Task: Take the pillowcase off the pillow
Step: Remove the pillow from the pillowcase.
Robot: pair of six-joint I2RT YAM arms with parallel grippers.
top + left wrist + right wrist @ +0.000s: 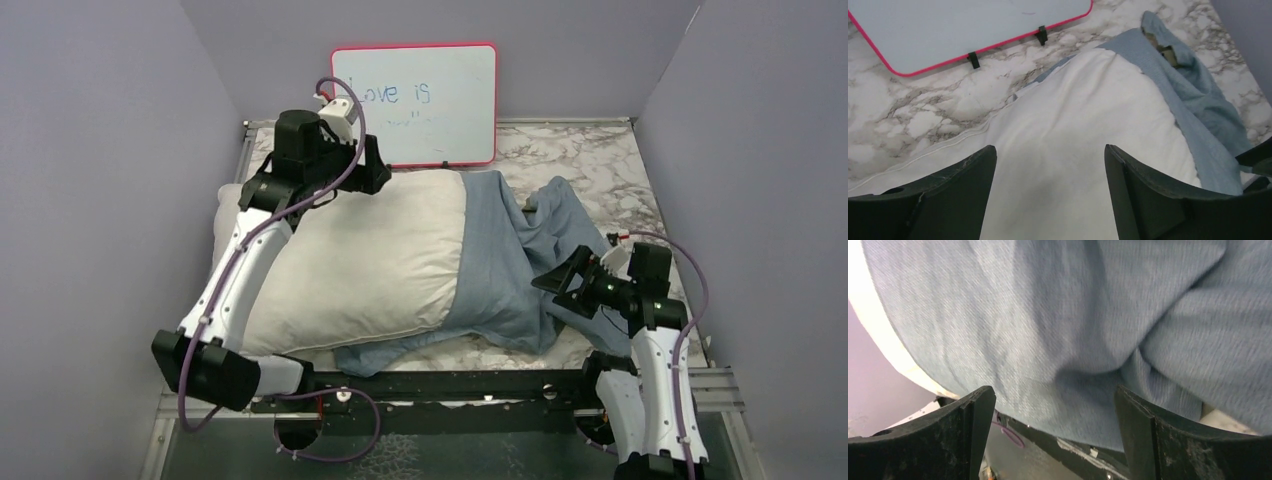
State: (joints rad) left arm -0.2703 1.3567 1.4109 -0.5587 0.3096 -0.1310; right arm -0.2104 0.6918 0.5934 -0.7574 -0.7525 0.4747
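I judge the job well past halfway: the pillow (pixel 360 260) lies mostly bare across mid-frame, the pillowcase (pixel 510 265) sleeves only its right end and trails onto the surface (pixel 600 170), and my left end effector (pixel 1049 150) and right end effector (pixel 1054 390) both gape wide, holding nothing.

The pillow (pixel 350 260) is white, the pillowcase (pixel 500 270) blue-grey (tabletop (pixel 590 150) marbled grey-white).
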